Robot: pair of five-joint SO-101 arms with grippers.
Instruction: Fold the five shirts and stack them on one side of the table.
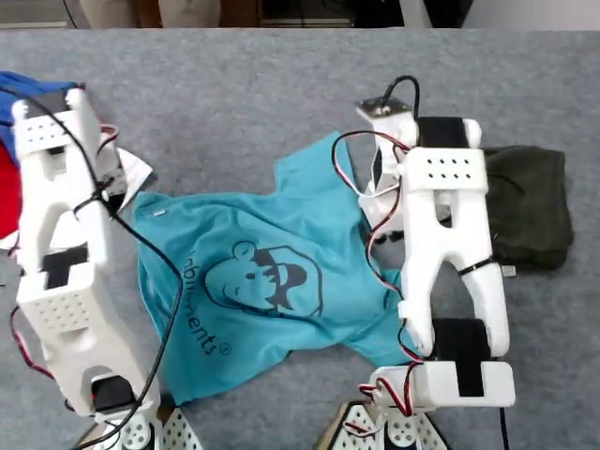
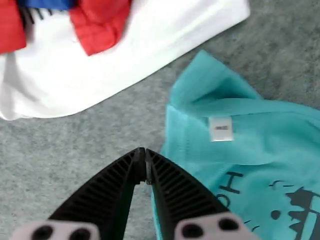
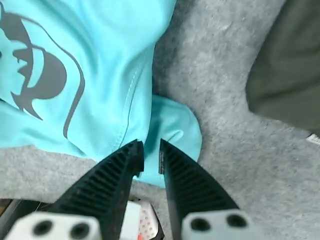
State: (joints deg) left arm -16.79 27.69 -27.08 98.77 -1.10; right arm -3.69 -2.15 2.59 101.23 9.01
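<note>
I'm likely flattening the teal shirt (image 1: 300, 216): my left tool (image 2: 144, 156) pinched empty at nine o'clock, right tool (image 3: 150, 150) narrowly parted; next, grip its edges.

Teal shirt (image 1: 253, 225) w/ dark print (image 1: 267, 277); 2nd shirt (image 1: 530, 202) prob. dark olive.

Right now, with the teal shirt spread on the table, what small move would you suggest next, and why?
Probably lower the right pincer onto the sleeve of the teal shirt and close it: its jaws stand slightly apart just over that sleeve, and the shirt lies unfolded.
</note>
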